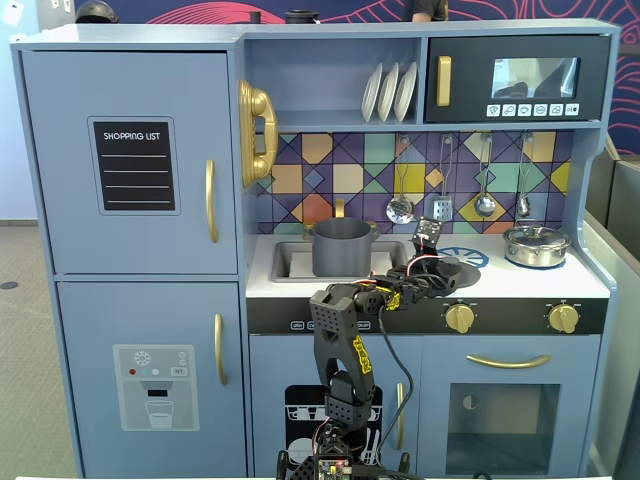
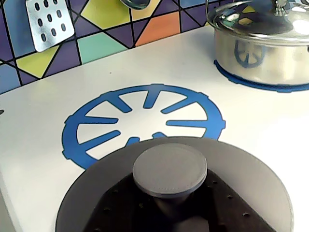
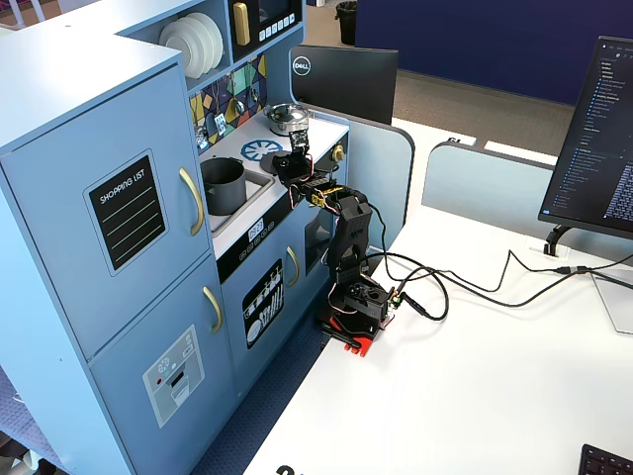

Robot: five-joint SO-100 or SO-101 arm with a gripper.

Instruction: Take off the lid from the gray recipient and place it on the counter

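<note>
The gray recipient (image 1: 343, 247) stands uncovered in the sink recess; it also shows in a fixed view (image 3: 224, 185). My gripper (image 2: 170, 205) is shut on the stem under the knob (image 2: 169, 169) of the dark-gray lid (image 2: 246, 174). Its dark fingers (image 2: 120, 205) lie on the disc on either side of the knob. The lid (image 1: 456, 270) is level and low over the white counter (image 1: 520, 283), its far edge over the blue burner circle (image 2: 145, 116). I cannot tell whether it touches the counter. The gripper (image 1: 428, 274) also shows in a fixed view.
A shiny silver pot with lid (image 2: 263, 43) stands on the counter's right burner, also seen in both fixed views (image 1: 536, 245) (image 3: 287, 119). Utensils (image 1: 400, 208) hang on the tiled back wall. The arm's base (image 3: 356, 307) stands on a white desk.
</note>
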